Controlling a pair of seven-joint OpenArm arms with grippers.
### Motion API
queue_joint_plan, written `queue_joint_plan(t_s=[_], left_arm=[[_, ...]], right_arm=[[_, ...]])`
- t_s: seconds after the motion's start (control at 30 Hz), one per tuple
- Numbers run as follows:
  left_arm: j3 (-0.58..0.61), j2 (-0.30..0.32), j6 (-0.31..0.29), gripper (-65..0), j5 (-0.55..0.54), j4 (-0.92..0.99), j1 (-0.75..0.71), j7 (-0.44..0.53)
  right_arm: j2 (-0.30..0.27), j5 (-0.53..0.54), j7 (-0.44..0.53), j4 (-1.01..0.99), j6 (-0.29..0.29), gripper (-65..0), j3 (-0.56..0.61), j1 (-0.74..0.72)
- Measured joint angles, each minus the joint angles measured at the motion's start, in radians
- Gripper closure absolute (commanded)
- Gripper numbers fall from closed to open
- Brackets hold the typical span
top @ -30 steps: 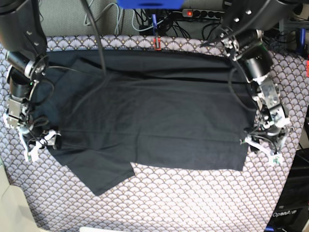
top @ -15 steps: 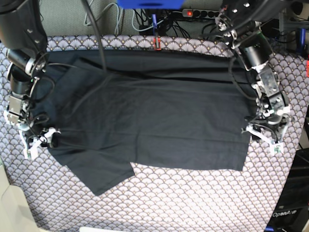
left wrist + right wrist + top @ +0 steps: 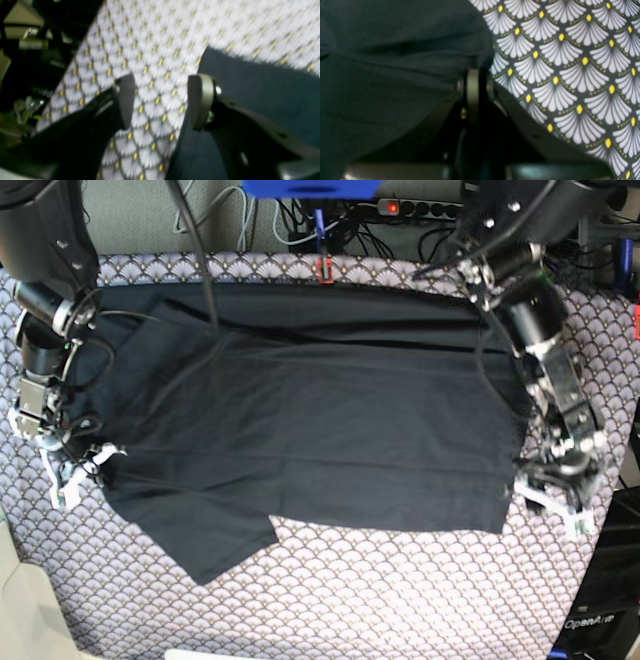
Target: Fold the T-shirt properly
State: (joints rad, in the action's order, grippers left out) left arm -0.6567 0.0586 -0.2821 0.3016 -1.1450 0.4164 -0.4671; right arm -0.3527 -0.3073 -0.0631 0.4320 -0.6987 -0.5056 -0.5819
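Right gripper (image 3: 476, 87) (on the base view's left) has its jaws pressed together, and the wrist view shows the edge of the T-shirt (image 3: 320, 420) drawn in at the pads, so it pinches the cloth at the shirt's left-hand margin. In the base view this gripper (image 3: 85, 465) sits low at the shirt's edge, just above the sleeve flap that juts toward the front of the table.

Left gripper (image 3: 160, 100) stands with its jaws well apart and holds nothing. One finger (image 3: 125, 100) is over the bare tablecloth (image 3: 155, 45); the other finger (image 3: 200, 100) is at the border of the dark cloth (image 3: 262, 95), with patterned tablecloth showing in the gap between them. Whether the pads touch the surface cannot be told, since this view is blurred. In the base view that gripper (image 3: 555, 500) lies at the shirt's lower corner on the picture's right.

T-shirt: spread nearly flat across the middle of the tablecloth (image 3: 400, 600), its long axis running side to side. Shallow creases run along its far half. Its far edge reaches close to the back of the table, where a red clip (image 3: 326, 270) and cables (image 3: 300, 220) lie beyond the cloth. Bare tablecloth lies all along its near edge.
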Motion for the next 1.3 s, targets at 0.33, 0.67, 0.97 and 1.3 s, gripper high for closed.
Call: queue_joint_plan(t_s=[0.33,0.67,0.97,1.3], left_arm=[[0.004,0.029,0.003,-33.2,0.010,0.430,0.176,0.213],[0.004,0.077,0.158,-33.2,0.005,0.700,0.211,0.410],[0.004,0.068,0.151,-33.2,0.005,0.743,0.215,0.446],[0.004,0.066,0.151,-33.2,0.005,0.747,0.215,0.449]], right_arm=[[0.002,0.000,-0.003,0.000,0.000,0.0,0.000,-0.002],[0.000,0.000,-0.004,0.000,0.000,0.0,0.000,0.001],[0.000,0.000,-0.003,0.000,0.000,0.0,0.003,0.001],[0.000,0.000,-0.003,0.000,0.000,0.0,0.003,0.001]])
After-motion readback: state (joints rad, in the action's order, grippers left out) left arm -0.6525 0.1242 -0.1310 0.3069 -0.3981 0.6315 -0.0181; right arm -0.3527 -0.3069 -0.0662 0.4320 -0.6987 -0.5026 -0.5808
